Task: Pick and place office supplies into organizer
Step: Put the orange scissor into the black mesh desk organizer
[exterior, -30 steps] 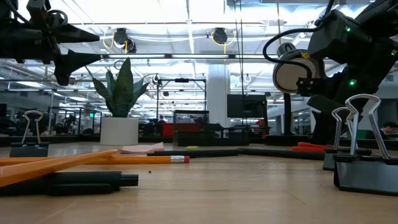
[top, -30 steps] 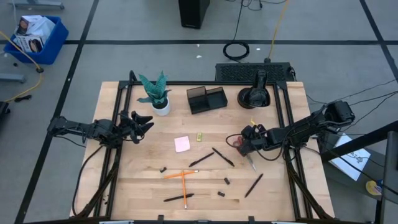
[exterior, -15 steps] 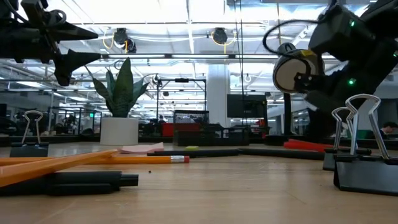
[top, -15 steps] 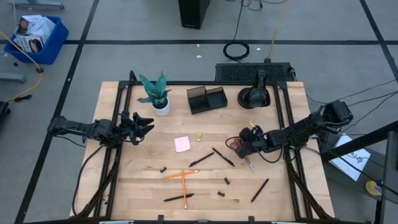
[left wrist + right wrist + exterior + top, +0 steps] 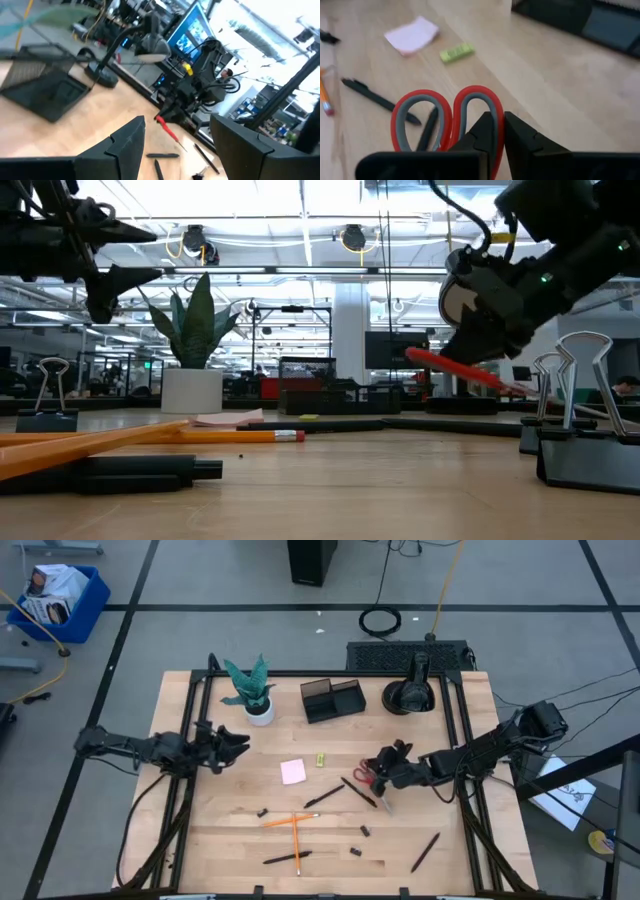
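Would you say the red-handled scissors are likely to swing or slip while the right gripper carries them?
Probably stiff, so no flopping. The right gripper pinches the scissors by one handle loop, blades hanging tilted in the low view, so they may pivot.

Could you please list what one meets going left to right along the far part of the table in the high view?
Teal plant in white pot → dark organizer → black round domed object.
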Robot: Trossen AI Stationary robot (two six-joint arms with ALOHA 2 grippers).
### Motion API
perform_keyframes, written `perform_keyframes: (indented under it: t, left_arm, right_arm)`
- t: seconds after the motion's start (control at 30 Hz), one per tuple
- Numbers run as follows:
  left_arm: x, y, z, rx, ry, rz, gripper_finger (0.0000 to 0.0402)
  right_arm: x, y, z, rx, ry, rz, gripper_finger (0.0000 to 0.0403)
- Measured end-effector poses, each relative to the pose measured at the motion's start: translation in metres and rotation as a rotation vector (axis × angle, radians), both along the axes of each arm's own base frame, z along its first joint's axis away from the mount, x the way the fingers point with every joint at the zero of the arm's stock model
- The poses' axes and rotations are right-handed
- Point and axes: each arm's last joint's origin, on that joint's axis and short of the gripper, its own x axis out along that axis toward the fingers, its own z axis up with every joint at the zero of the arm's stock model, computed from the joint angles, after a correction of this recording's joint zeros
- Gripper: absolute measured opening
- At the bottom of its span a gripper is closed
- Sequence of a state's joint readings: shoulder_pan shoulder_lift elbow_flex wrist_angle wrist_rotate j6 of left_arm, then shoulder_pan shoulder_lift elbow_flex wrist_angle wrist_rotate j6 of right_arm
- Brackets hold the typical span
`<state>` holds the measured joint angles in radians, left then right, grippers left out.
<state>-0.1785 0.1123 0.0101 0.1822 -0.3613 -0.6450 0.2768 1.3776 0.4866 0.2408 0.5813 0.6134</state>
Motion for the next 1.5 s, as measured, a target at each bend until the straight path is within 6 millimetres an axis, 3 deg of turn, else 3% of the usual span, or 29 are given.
perform_keyframes:
  t: [0.27, 0.7, 0.93, 1.17, 1.33, 1.5]
  left_arm:
    - [0.01, 0.0, -0.011, -0.132, 0.094, 0.061, 0.023]
    - [0.039, -0.009, -0.008, -0.139, 0.014, 0.053, 0.023]
    - [0.079, -0.019, 0.004, -0.117, 0.125, 0.027, 0.023]
    - [0.128, -0.031, 0.032, -0.097, 0.115, -0.067, 0.023]
    - [0.146, -0.032, 0.043, -0.104, 0.1, -0.109, 0.023]
    - [0.155, -0.028, 0.039, -0.214, 0.096, -0.006, 0.023]
  right_arm:
    - [0.01, 0.002, 0.014, -0.066, -0.134, 0.042, 0.0022]
    - [0.013, 0.001, 0.021, -0.121, -0.198, 0.026, 0.0024]
    - [0.018, 0.003, 0.029, -0.145, -0.213, 0.041, 0.0024]
    - [0.025, -0.002, 0.037, -0.202, -0.204, 0.041, 0.0026]
    - [0.026, -0.007, 0.037, -0.235, -0.181, 0.039, 0.0025]
    - [0.026, -0.007, 0.037, -0.257, -0.172, 0.052, 0.0026]
